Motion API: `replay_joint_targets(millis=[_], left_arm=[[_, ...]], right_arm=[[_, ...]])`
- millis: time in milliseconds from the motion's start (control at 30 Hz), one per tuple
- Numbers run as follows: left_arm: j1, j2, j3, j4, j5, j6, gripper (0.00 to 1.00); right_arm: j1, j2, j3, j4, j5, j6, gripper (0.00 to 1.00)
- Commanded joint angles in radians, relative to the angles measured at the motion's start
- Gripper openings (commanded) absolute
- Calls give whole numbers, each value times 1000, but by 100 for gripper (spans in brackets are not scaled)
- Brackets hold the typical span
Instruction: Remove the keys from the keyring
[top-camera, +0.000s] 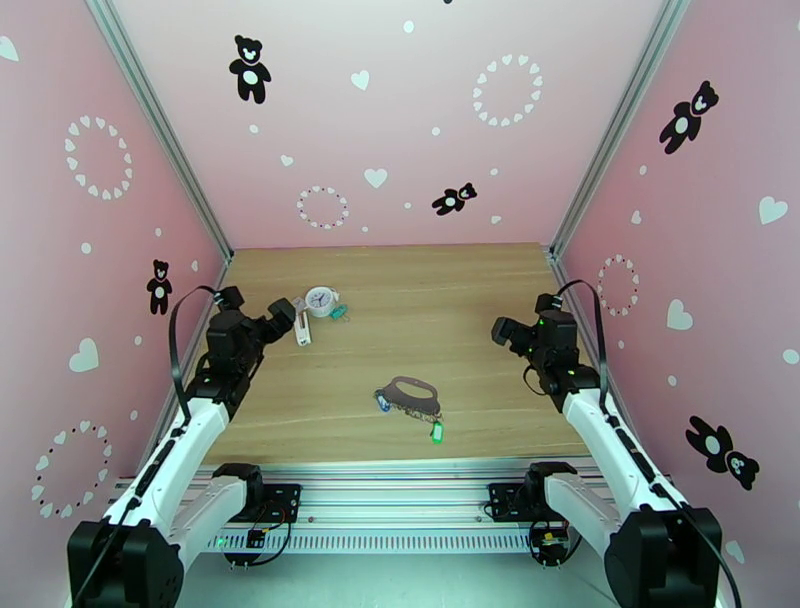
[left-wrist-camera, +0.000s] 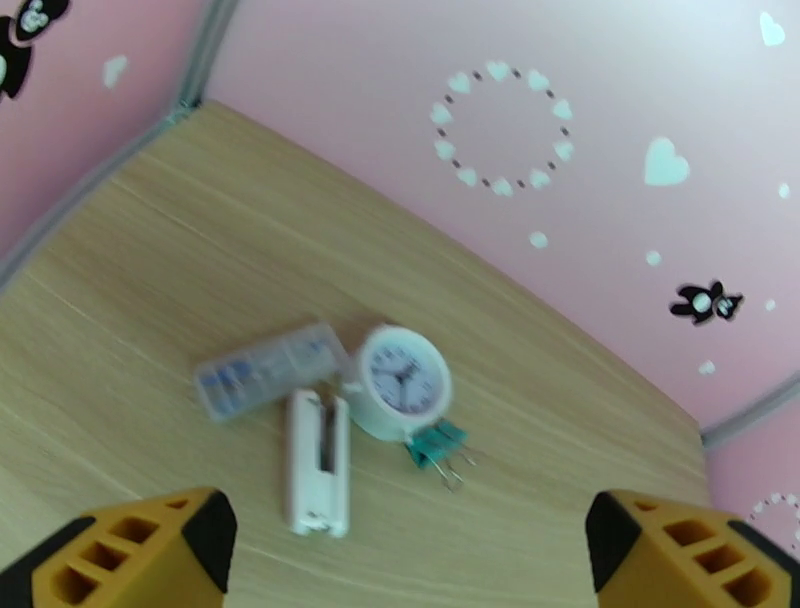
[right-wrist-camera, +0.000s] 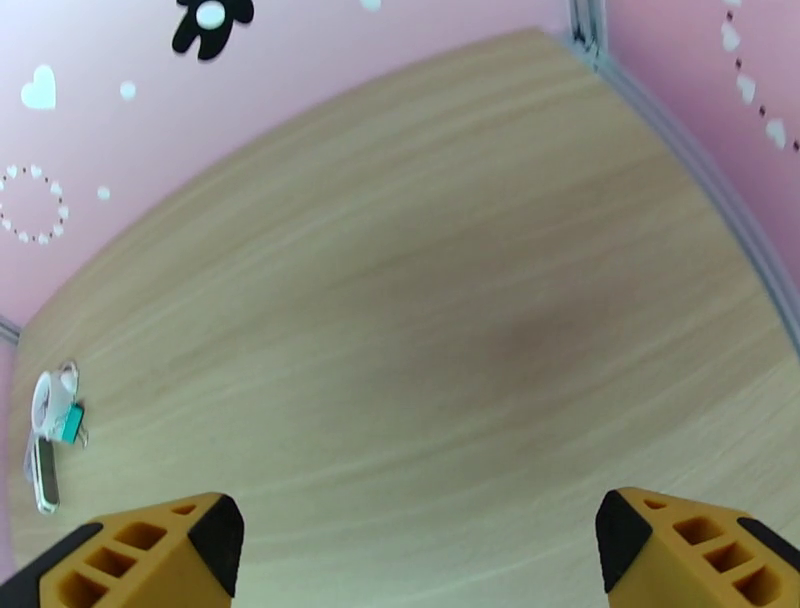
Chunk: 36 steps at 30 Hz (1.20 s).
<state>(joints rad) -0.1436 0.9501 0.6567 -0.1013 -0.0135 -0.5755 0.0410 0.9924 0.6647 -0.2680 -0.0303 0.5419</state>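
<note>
The mauve-brown D-shaped keyring (top-camera: 408, 392) lies flat on the wooden table, near the front middle. A green-tagged key (top-camera: 435, 432) hangs off its right end and a blue-tagged key (top-camera: 381, 403) sits at its left end. My left gripper (top-camera: 285, 316) hovers at the left, well away from the keyring, and faces the alarm clock. In the left wrist view its orange fingers (left-wrist-camera: 150, 545) stand wide apart, open and holding nothing. My right gripper (top-camera: 503, 331) hovers at the right, also open, with its fingers (right-wrist-camera: 160, 545) spread over bare wood.
A white round alarm clock with a teal clip (left-wrist-camera: 437, 445), a white stapler (left-wrist-camera: 318, 462) and a small clear case (left-wrist-camera: 268, 368) lie at the back left of the table (top-camera: 450, 300). Pink walls close in three sides.
</note>
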Motion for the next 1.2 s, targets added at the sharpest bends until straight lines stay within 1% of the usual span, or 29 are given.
replay_joint_targets(millis=[0,200,233,333,400,533,600,633,800,867,933,1067,1167], left_arm=[[-129,11,62,-144,2,-59,99],[-424,117,151,-304,-45,-121,97],[-481,143,196,-325,-61,-130,95],[-642,224,262,-370,-97,-148,94],[-726,283,312,-402,-98,-160,92],[-863,409,412,-445,-74,-168,86],[-929,483,473,-479,-71,-152,85],[-951,514,499,-496,-75,-148,85],[-1049,706,644,-535,-38,-115,75],[-1072,798,717,-584,-27,-91,68],[-1094,875,776,-628,-42,-65,61],[-1110,978,833,-645,-54,-12,57],[-1110,1059,888,-686,-61,17,52]], right_arm=[[25,-14,56,-168,-88,23,99],[69,-24,66,-318,-151,51,99],[76,-24,64,-343,-156,53,99],[81,-43,57,-417,-164,60,99],[80,-67,42,-455,-170,64,99],[82,-92,13,-517,-163,67,99],[78,-90,-1,-529,-167,71,99],[75,-87,-8,-534,-169,75,99],[44,-63,-50,-519,-193,85,99],[30,-53,-57,-512,-210,94,99],[26,-46,-64,-497,-219,96,99],[7,-35,-66,-488,-220,91,99],[-2,-31,-62,-485,-220,83,99]])
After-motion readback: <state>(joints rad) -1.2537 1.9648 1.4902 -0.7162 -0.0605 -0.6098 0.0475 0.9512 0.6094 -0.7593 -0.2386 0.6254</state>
